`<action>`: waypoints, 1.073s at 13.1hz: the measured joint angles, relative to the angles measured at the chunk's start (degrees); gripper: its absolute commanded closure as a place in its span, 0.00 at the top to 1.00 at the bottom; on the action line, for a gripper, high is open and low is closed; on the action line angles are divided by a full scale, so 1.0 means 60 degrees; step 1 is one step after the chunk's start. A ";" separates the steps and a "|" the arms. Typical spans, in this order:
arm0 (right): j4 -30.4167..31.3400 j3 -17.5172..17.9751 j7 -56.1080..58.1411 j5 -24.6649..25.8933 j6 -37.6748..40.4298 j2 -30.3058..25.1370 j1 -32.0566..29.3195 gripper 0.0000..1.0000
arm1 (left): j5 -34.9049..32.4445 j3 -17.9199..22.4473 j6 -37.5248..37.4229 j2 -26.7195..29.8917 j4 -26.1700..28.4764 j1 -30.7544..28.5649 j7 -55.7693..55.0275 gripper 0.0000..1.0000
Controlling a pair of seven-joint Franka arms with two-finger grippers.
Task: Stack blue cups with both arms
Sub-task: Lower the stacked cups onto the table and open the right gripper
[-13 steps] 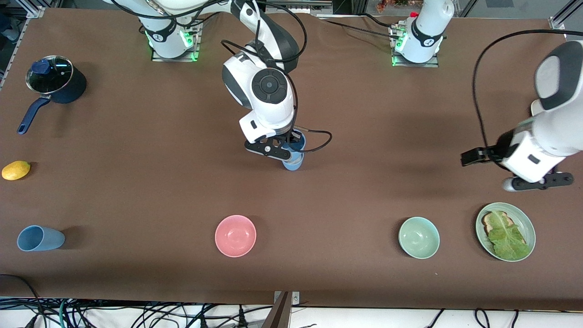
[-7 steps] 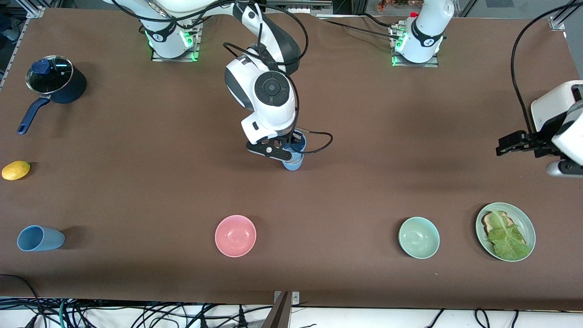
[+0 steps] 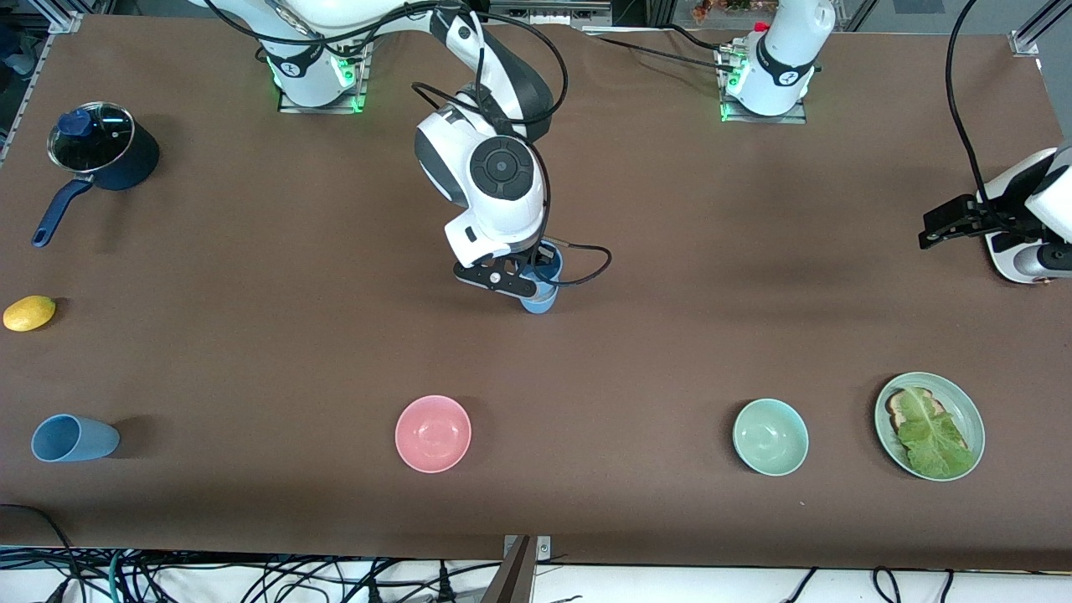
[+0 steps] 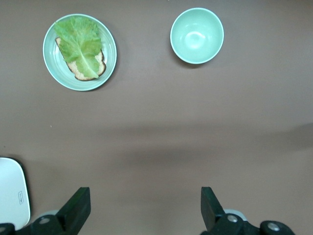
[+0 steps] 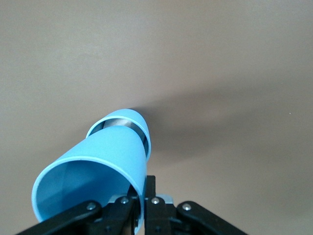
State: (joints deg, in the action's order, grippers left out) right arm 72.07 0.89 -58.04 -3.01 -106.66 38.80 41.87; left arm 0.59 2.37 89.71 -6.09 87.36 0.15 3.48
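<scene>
Blue cups: in the front view, the right gripper (image 3: 521,281) holds one cup (image 3: 546,266) over another cup (image 3: 538,300) at mid-table. A third cup (image 3: 74,438) lies tipped near the front. In the left wrist view, the left gripper (image 4: 145,215) has fingers spread wide, holding nothing. In the right wrist view, fingers (image 5: 149,198) pinch the cup's wall

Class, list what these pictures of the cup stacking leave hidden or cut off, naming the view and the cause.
1. Front view: the stacked cups are mostly covered by the right gripper.
2. Front view: the left gripper is cut by the picture edge.
3. Right wrist view: the lower cup shows only its rim; the held cup hides the rest.
</scene>
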 measured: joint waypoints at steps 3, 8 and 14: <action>-0.0001 -0.0007 0.0000 0.0000 -0.0114 0.0088 0.0000 0.00 | 0.0000 0.0023 0.0089 0.0489 0.0521 0.0182 -0.0098 0.99; -0.0002 -0.0056 0.0001 0.0000 -0.0271 0.0260 -0.0002 0.76 | 0.0000 0.0105 0.0110 0.0793 0.0730 0.0222 -0.0098 0.99; -0.0190 -0.0161 0.0027 0.0000 -0.0395 0.0260 -0.0056 1.00 | 0.0000 0.0084 0.0118 0.0792 0.0757 0.0281 -0.0098 0.99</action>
State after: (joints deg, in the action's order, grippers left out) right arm 70.92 -0.07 -57.88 -3.01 -109.03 40.36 41.53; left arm 0.59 2.87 90.42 -1.34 91.90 1.83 2.90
